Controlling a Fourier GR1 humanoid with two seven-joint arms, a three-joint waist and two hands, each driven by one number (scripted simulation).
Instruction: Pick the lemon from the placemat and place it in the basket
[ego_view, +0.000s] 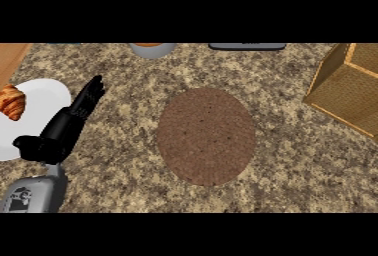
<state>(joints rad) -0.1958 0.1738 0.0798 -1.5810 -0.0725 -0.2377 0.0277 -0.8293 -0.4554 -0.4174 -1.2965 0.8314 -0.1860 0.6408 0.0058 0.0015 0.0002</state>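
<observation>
A brown oval placemat (206, 136) lies in the middle of the speckled counter with nothing on it. No lemon shows anywhere in the head view. The wicker basket (345, 86) stands at the right edge, partly cut off; what shows of its inside holds no lemon. My left hand (69, 124) rests at the left, fingers straight and pointing up toward the far side, holding nothing. It lies well left of the placemat. My right hand is out of view.
A white plate (37, 100) with a croissant (12, 101) sits at the left edge, right beside my left hand. A grey bowl (153, 48) and a dark flat object (246, 46) lie along the far edge.
</observation>
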